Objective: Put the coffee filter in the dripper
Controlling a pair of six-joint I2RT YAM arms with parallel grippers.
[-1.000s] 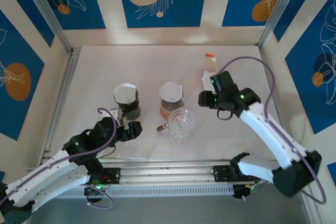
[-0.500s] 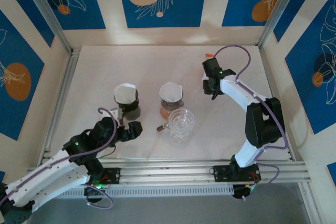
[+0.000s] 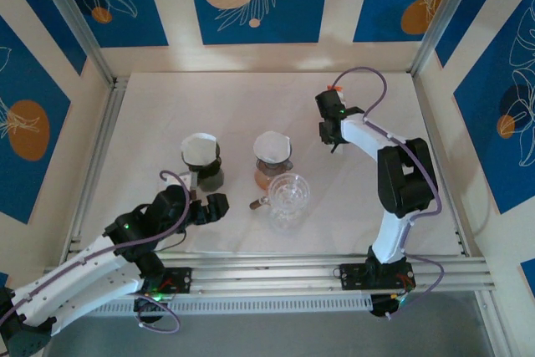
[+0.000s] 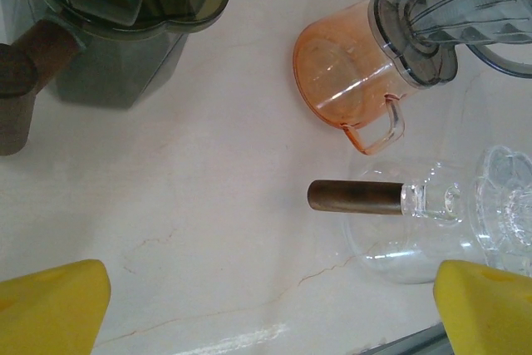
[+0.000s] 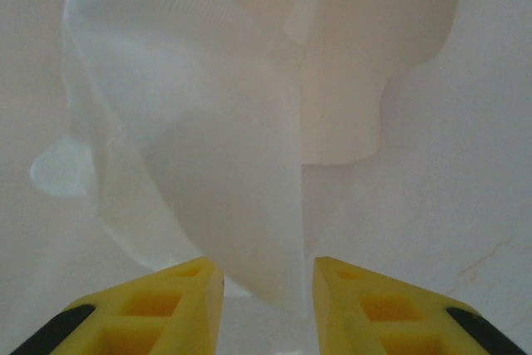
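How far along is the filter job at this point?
Done: the dark dripper and the one on the orange cup each hold a paper. In hand: the right pincer straddles a filter at the back; grip unconfirmed. Left: carry it to the glass dripper, which looks empty.

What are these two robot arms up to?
The right hand is at the table's far right, its yellow fingers either side of a white paper coffee filter; whether they grip it yet is unclear. The left hand hangs open near the clear glass dripper with a wooden handle, which has no filter in it. The dark dripper and the grey one on an orange cup each hold one.
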